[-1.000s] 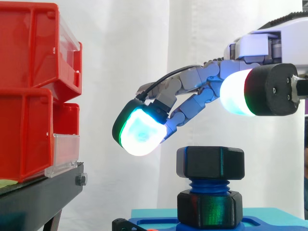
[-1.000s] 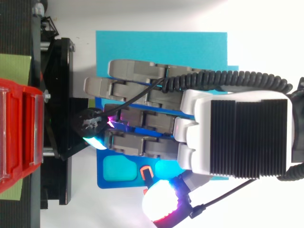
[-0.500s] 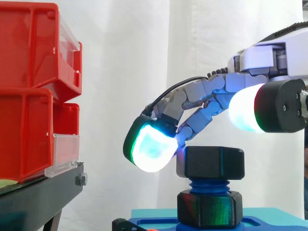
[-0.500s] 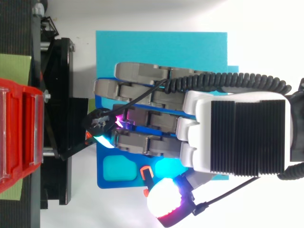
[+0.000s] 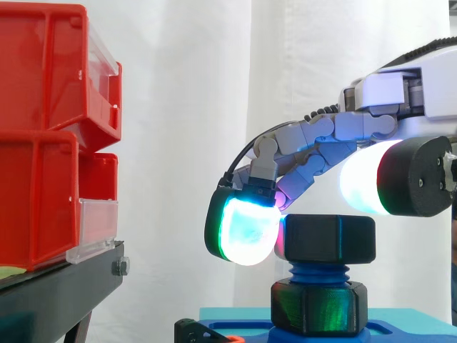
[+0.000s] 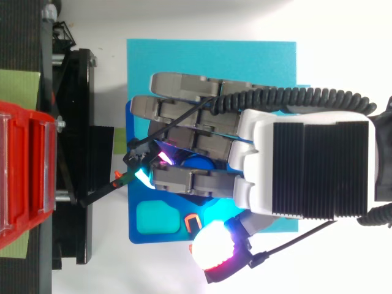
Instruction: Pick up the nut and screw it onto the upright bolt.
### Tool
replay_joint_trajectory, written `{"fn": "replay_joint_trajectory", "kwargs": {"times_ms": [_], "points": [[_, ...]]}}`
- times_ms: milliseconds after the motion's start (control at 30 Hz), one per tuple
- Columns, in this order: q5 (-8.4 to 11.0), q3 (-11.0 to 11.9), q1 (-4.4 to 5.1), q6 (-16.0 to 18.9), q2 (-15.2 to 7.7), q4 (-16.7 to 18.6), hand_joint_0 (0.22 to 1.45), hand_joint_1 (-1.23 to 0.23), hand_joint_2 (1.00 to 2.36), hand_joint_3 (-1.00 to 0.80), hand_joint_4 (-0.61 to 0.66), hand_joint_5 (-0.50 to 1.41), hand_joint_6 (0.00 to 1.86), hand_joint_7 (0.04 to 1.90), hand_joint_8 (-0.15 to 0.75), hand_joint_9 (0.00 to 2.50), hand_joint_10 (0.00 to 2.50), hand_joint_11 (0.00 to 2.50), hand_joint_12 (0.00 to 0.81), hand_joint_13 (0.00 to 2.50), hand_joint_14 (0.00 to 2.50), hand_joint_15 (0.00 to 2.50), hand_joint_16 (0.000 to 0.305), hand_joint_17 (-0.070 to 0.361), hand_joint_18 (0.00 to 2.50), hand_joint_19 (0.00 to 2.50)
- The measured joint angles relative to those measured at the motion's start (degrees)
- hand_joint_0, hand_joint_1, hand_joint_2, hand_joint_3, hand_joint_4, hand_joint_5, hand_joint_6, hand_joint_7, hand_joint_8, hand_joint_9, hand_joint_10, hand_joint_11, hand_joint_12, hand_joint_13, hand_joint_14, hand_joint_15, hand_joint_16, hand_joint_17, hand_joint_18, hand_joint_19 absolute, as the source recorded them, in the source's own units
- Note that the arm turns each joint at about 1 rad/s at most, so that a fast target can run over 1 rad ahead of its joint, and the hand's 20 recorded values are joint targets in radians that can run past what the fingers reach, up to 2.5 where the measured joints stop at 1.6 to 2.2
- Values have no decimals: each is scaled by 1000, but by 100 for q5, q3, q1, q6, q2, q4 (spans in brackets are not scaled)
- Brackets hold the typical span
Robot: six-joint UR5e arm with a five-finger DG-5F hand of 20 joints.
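White curtain closes off the back of the scene, with red bins stacked on a black stand at the left and a blue base plate lying on the pale counter. From that plate rises the upright bolt, its blue threads showing between a black hex collar at the foot and the black nut seated on top. The nut sits level, with only a few turns of thread bare below it. The hand reaches in from the right and arches over the nut. Its fingers are curled down, with a cyan-green pad pressed against the nut's left flank, while the thumb glows white above the nut's near corner and stands off toward the camera rather than closing on it. Picking up looks finished, and the step in hand appears to be the screwing itself, with the nut started on the thread. The next move probably calls for a sideways sweep of the hooked pad around the bolt's axis. That sweep should keep light downward pressure so the nut turns without tipping or cross-threading, and be followed by a fresh purchase on its next flat.
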Motion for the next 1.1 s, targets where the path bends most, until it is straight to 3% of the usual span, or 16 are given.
{"fn": "replay_joint_trajectory", "kwargs": {"times_ms": [833,1100], "points": [[-17,1,-63,-1,3,-6,526,-138,1000,-500,127,-6,646,1352,251,693,0,0,280,613,0,0,32,73,273,0],[-70,35,-151,-9,7,-27,542,-150,1000,-500,77,17,681,1260,257,1024,0,0,234,792,0,15,27,61,476,71]]}}
